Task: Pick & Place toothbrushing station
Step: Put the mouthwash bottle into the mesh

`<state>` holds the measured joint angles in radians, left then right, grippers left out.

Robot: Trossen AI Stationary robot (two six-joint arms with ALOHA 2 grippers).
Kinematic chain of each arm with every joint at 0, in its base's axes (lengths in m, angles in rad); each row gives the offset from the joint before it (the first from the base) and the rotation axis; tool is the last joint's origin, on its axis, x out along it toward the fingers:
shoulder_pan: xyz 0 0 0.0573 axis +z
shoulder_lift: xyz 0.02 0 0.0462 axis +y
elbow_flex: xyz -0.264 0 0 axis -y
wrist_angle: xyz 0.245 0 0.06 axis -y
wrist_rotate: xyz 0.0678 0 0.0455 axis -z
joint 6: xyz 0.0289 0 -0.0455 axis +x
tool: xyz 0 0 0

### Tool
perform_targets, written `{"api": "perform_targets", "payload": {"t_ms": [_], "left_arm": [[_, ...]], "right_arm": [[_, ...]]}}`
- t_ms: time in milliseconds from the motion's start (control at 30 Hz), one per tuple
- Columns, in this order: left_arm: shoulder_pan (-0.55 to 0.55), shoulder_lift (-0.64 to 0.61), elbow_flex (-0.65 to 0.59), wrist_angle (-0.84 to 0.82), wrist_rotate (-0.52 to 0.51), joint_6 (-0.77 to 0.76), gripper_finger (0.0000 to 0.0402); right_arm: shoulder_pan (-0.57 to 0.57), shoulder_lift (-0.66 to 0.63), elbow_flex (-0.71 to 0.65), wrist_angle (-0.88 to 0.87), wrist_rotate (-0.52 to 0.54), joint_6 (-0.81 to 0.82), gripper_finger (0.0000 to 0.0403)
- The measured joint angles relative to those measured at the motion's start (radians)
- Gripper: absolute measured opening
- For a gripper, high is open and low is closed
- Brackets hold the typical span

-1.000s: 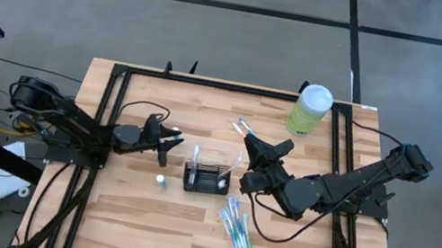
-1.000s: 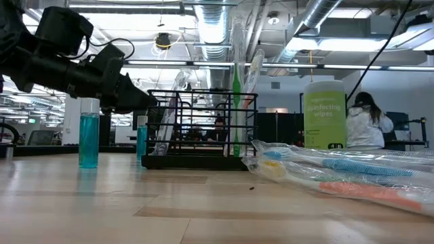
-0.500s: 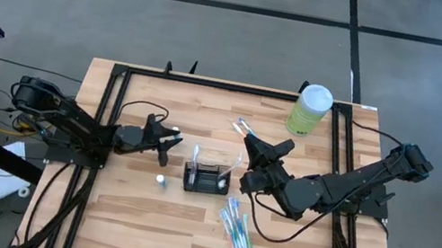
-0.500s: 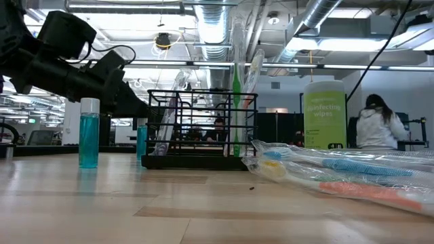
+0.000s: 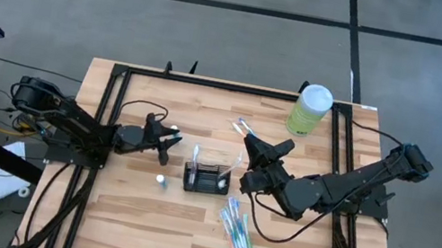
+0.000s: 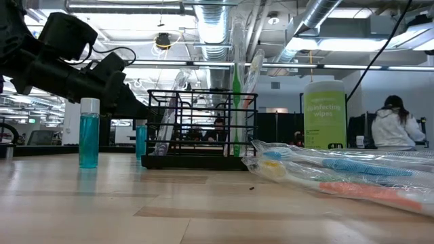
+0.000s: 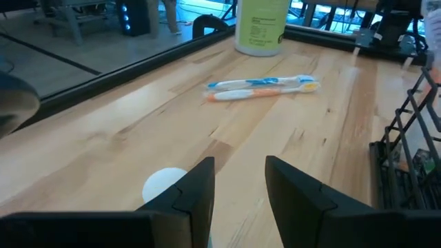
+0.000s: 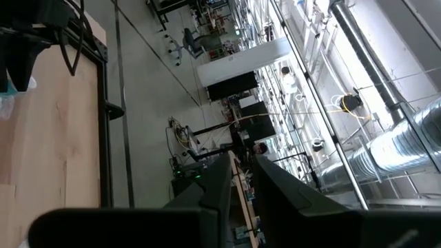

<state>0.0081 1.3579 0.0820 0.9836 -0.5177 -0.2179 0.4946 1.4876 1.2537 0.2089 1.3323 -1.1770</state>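
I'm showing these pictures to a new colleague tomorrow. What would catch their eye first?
Probably the black wire-mesh toothbrushing station at the table's centre, with toothbrushes standing in it, flanked by the left gripper and the right gripper. Next, the pale-green wipes canister at the far right corner, and the pile of packaged toothbrushes near the front edge. A small blue bottle stands left of the station.

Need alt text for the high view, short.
Overhead view of a wooden table: a small black wire holder sits mid-table between two dark arms, left gripper open beside a small blue bottle, right gripper just right of the holder. Packaged toothbrushes lie nearer the front; a pale-green canister stands at the back.
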Motion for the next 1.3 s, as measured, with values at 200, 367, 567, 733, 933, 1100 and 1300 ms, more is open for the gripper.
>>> {"api": "perform_targets", "payload": {"t_ms": [200, 367, 567, 733, 933, 1100, 1300], "left_arm": [[-0.001, -0.001, 0.002, 0.015, 0.037, 0.0, 0.0121], [-0.001, -0.001, 0.002, 0.035, 0.047, 0.005, 0.0121], [-0.001, -0.001, 0.002, 0.039, 0.01, 0.027, 0.0121], [0.004, -0.001, 0.002, 0.043, -0.01, 0.033, 0.0121], [0.004, -0.002, 0.004, 0.021, -0.015, 0.024, 0.0121], [0.004, -0.003, 0.005, 0.007, -0.017, 0.004, 0.0121], [0.004, -0.003, 0.005, -0.007, -0.016, 0.003, 0.0121]], "right_arm": [[0.0, 0.0, 0.0, 0.0, 0.0, 0.0, 0.0054], [0.0, 0.0, 0.0, 0.0, 0.0, 0.0, 0.0054], [0.0, 0.0, 0.0, 0.0, 0.0, 0.0, 0.0054], [0.0, 0.0, 0.0, 0.0, 0.0, 0.0, 0.0054], [0.0, 0.0, 0.0, 0.0, 0.0, 0.0, 0.0054], [0.0, 0.0, 0.0, 0.0, 0.0, 0.0, 0.0054], [0.0, 0.0, 0.0, 0.0, 0.0, 0.0, 0.0054]]}}
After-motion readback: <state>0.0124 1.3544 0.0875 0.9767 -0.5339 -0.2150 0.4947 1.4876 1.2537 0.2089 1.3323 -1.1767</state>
